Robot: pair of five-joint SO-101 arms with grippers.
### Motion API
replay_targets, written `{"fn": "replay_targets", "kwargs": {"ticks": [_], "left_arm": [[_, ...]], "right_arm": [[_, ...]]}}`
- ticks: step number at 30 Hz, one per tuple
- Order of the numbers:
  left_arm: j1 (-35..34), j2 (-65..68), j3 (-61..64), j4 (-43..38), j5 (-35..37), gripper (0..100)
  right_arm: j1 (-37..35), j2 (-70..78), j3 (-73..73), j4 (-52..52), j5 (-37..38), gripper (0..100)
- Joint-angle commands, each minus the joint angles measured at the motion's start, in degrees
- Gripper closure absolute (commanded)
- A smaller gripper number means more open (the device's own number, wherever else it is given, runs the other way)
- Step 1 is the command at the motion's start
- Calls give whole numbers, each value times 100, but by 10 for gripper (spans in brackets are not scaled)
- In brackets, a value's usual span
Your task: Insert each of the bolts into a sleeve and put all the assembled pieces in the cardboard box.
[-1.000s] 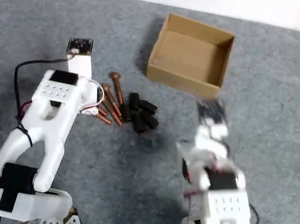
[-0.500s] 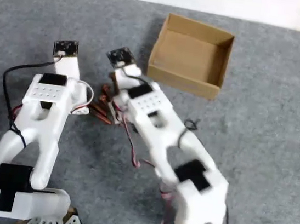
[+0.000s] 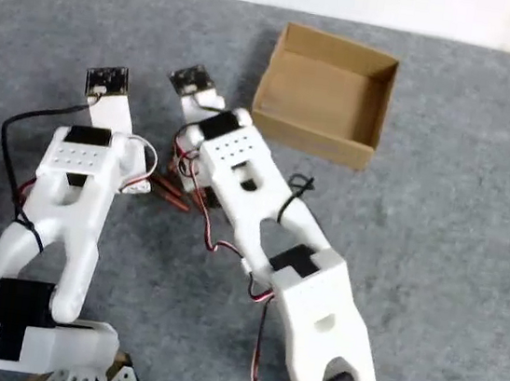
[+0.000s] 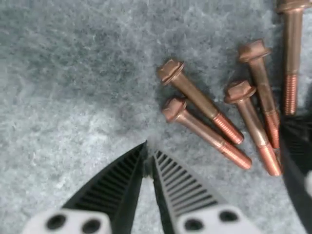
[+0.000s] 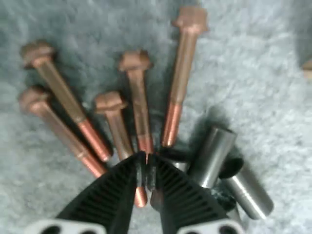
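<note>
Several copper bolts [image 4: 204,109] lie fanned out on the grey carpet, just ahead of my left gripper [image 4: 148,157], which is shut with nothing in it. My right gripper [image 5: 146,158] is shut too and hovers over the threaded ends of the same bolts [image 5: 136,97]. Grey metal sleeves [image 5: 214,151] lie right beside them. In the high view the right arm [image 3: 238,174] stretches across the pile, and a few bolt ends [image 3: 171,196] show between it and the left arm [image 3: 79,167]. The cardboard box [image 3: 311,140] stands empty at the back.
Grey carpet covers the table. The two arms lie close together over the pile, with little room between their wrists. Open carpet lies to the right of the box and in front of it.
My right arm swung from the near right across the table to the bolt pile and now covers the sleeves in the high view. The left arm shifted a little to the left.
</note>
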Motion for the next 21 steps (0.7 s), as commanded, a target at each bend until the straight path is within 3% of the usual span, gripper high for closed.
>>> {"fn": "replay_targets", "kwargs": {"ticks": [1, 9, 15, 21], "left_arm": [[-48, -57, 13, -229, 18, 995], [-48, -31, -22, -237, 26, 995], [-48, -22, 13, -378, 18, 995], [-48, -13, 13, -387, 18, 995]], "right_arm": [[-22, -92, -470, 435, 273, 988], [268, -110, -708, 796, 369, 976], [409, -101, -1138, 1516, 308, 747], [532, -92, -1341, 2114, -185, 776]]}}
